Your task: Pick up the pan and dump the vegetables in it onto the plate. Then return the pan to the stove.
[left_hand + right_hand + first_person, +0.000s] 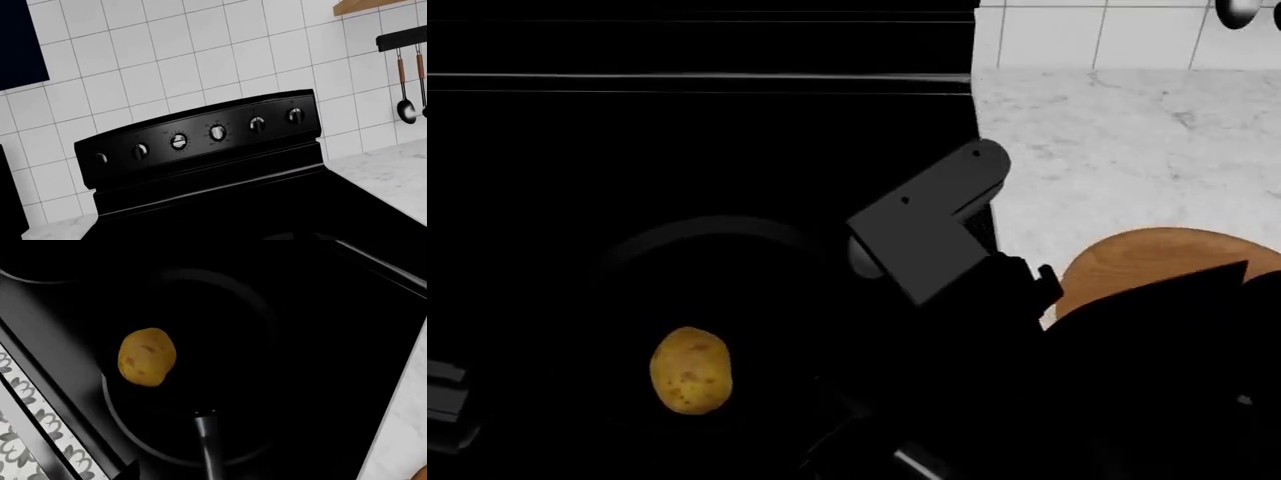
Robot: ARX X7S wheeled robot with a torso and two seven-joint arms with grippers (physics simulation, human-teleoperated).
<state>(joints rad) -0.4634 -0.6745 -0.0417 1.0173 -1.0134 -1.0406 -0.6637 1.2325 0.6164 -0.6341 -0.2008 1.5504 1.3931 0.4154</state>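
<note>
The black pan (761,300) sits on the black stove (694,130); only a faint rim arc marks it. The yellow-brown potato (690,370) lies inside it. In the right wrist view the pan (220,340) holds the potato (147,357), and its handle (208,445) with the silver neck runs toward the camera. My right arm (934,230) reaches over the pan's right side, and its jaws are lost in the dark. The wooden plate (1134,260) lies on the counter to the right, partly hidden behind the arm. My left gripper's jaws do not show.
A white marble counter (1121,130) lies right of the stove. The stove's back panel (200,135) with several knobs stands against the tiled wall. Utensils (403,100) hang at the right. A patterned floor (20,440) shows past the stove's front edge.
</note>
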